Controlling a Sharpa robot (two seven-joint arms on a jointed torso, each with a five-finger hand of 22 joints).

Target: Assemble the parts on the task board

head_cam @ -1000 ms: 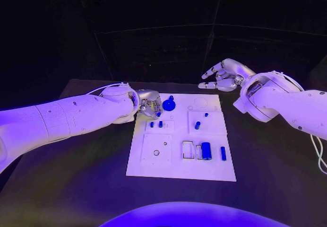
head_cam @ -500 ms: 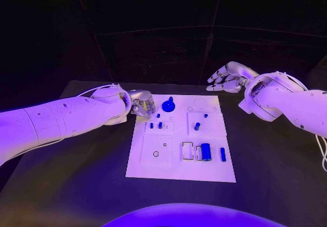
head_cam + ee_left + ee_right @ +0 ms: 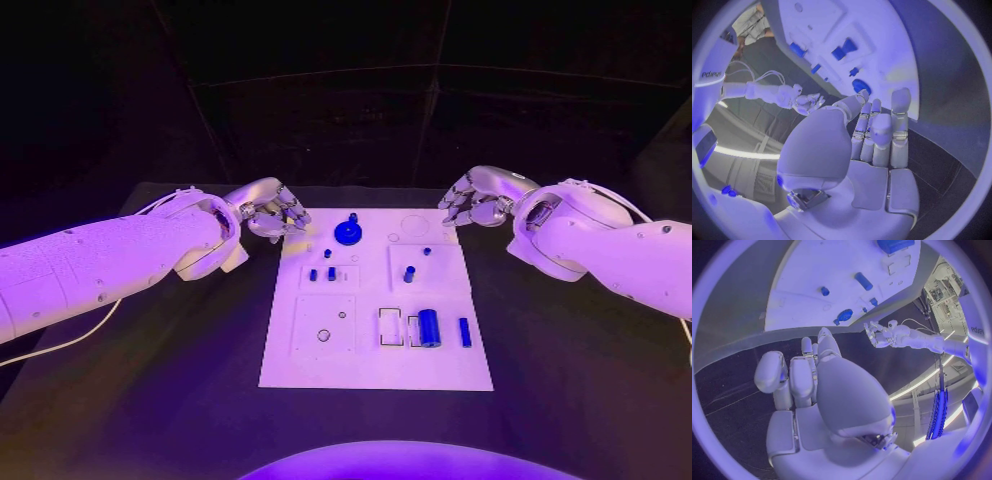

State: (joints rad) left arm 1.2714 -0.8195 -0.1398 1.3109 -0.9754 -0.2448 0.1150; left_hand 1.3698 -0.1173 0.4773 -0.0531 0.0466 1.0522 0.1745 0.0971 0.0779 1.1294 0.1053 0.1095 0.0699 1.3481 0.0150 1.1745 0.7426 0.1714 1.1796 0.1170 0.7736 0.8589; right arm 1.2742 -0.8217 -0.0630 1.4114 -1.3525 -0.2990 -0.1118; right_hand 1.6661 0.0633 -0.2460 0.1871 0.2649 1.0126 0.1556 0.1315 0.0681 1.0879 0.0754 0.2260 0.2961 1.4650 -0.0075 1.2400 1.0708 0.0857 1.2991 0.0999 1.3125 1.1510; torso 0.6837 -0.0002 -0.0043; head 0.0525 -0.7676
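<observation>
Hovering off task board [image 3: 378,305] | left hand [image 3: 271,212], right hand [image 3: 477,197] empty, fingers loosely apart

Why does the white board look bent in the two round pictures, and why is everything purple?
Both wrist views use fisheye lenses, so the task board curves in the left wrist view and bows in the right wrist view; in the head view its edges run straight. Coloured light tints all three views.

Parts [image 3: 428,327] on task board [image 3: 375,372], mid-table.

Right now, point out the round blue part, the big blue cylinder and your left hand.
round blue part [image 3: 348,234], head view, on its disc.
big blue cylinder [image 3: 428,327], head view, mid-body.
left hand [image 3: 271,214], head view, middle of the hand.
</observation>
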